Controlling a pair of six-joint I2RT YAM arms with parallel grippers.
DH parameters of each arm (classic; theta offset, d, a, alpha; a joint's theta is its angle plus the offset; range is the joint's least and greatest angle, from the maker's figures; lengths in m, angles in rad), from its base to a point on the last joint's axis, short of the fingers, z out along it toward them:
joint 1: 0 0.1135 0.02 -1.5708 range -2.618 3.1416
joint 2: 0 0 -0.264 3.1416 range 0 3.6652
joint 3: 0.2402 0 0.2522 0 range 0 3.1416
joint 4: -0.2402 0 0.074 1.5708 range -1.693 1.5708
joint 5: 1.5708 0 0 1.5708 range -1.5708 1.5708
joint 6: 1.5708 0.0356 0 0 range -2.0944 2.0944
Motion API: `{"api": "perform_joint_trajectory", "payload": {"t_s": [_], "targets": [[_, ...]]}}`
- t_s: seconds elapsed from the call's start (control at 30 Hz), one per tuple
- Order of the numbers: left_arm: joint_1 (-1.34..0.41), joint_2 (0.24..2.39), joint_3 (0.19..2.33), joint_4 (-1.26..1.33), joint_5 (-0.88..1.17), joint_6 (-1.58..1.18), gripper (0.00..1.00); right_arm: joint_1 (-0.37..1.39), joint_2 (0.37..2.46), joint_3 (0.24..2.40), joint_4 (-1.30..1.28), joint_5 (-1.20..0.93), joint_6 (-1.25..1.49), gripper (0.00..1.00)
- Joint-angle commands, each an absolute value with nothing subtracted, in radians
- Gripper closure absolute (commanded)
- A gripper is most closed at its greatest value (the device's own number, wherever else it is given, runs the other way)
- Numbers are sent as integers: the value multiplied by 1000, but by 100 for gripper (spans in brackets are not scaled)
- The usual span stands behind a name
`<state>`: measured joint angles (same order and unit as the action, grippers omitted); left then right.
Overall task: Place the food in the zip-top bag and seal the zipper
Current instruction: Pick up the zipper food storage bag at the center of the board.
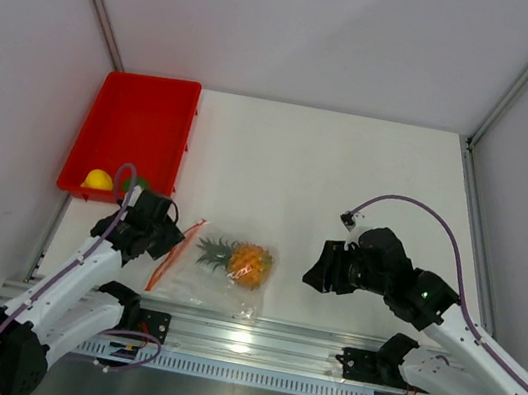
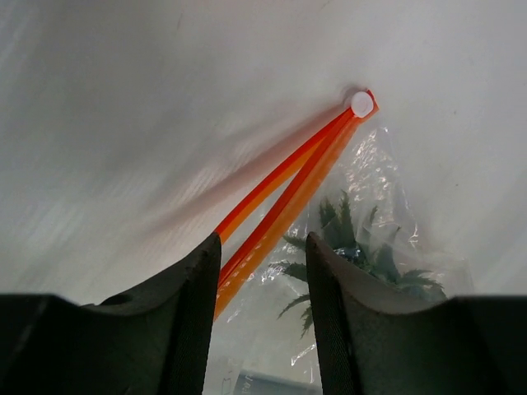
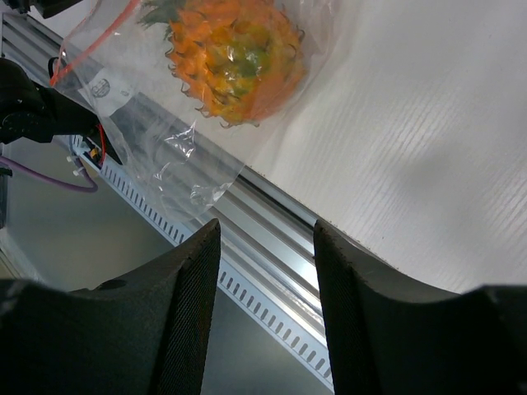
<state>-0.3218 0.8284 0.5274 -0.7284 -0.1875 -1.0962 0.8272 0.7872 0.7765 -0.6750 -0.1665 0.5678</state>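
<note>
Left gripper (image 2: 263, 247) astride the zipper (image 2: 288, 185), jaws part-open.
The strip runs between the fingers, unclamped. The right gripper (image 3: 268, 234) gapes empty near the zip-top bag (image 1: 214, 285), which lies on the table (image 1: 349, 171) holding the pineapple (image 1: 251, 263).

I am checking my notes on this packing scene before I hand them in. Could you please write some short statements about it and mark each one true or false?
1. The pineapple lies inside the clear bag. True.
2. The yellow fruit is in the bag as well. False: it lies in the red tray.
3. The bag's red strip runs between the fingers of the left gripper. True.
4. The right gripper is holding the bag. False: its fingers stand apart with nothing between them, and it is off to the side of the bag.
</note>
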Motion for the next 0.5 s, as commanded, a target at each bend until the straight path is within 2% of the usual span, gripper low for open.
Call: {"api": "perform_joint_trajectory", "payload": {"t_s": [0.0, 0.13, 0.27, 0.4, 0.47], "targets": [[-313, 851, 505, -621, -92, -1046, 52, 824, 784, 781, -647, -175, 572, 49], [-313, 870, 486, -577, -51, -1034, 41, 824, 781, 782, -652, -170, 574, 49], [-313, 854, 443, -508, -12, -1028, 35, 824, 782, 781, -647, -169, 577, 49], [-313, 822, 433, -492, -21, -1009, 20, 825, 784, 781, -644, -169, 581, 50], [-313, 805, 434, -498, -32, -1000, 16, 824, 784, 781, -644, -169, 581, 49]]}}
